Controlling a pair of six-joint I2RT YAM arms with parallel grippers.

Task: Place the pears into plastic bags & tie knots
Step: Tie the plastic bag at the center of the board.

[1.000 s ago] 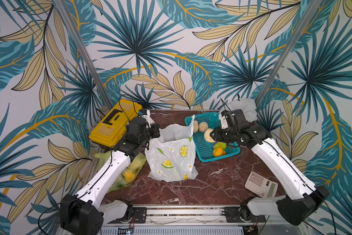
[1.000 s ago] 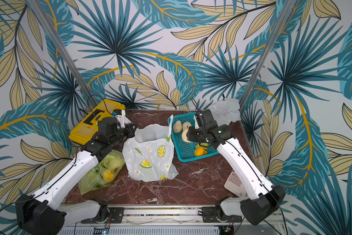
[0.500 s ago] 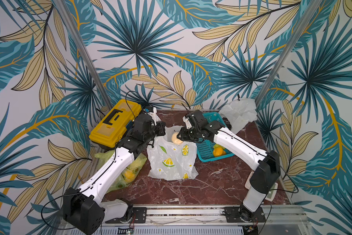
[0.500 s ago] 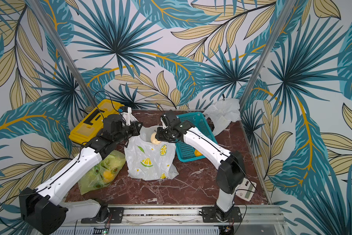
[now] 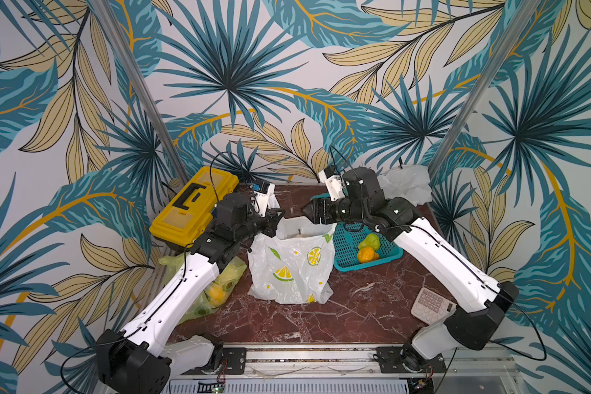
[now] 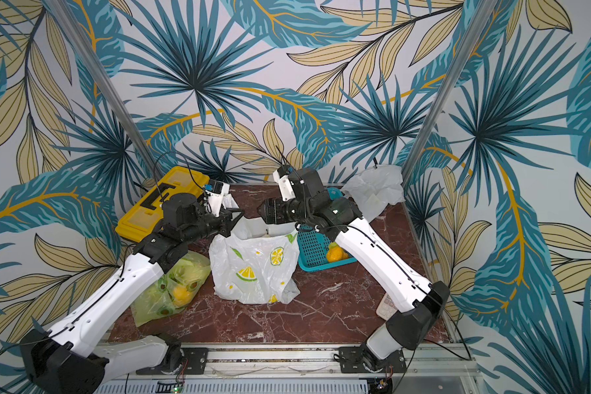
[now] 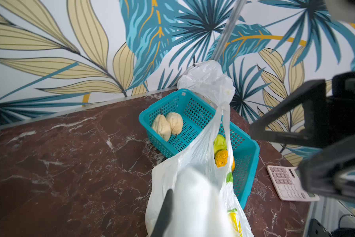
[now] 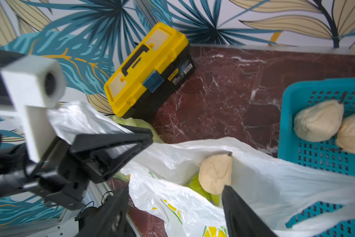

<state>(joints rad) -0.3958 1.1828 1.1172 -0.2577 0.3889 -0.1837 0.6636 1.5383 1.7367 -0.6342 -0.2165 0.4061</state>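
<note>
The lemon-print plastic bag [image 5: 292,269] stands mid-table with its mouth held up. My left gripper [image 5: 280,214] is shut on its left rim; one black finger [image 7: 166,207] shows against the blurred plastic. My right gripper [image 5: 307,211] hovers open over the mouth, jaws wide apart and holding nothing [image 8: 175,189]. Below it a cream pear [image 8: 215,174] lies in the bag on a green pear [image 8: 195,187]. The teal basket [image 5: 388,254] holds two cream pears [image 7: 168,126], a green pear [image 5: 369,241] and an orange one [image 5: 366,255]. A lime-green bag [image 5: 219,290] with fruit lies under my left arm.
A yellow toolbox [image 5: 191,204] sits at the back left, close to my left wrist. A plain white bag [image 5: 406,184] is crumpled in the back right corner behind the basket. A pink calculator [image 5: 430,305] lies front right beside my right arm.
My right gripper carried a cream pear from the basket to the lemon-print bag and opened; the pear now lies in the bag. My left gripper shifted slightly, still at the rim.
</note>
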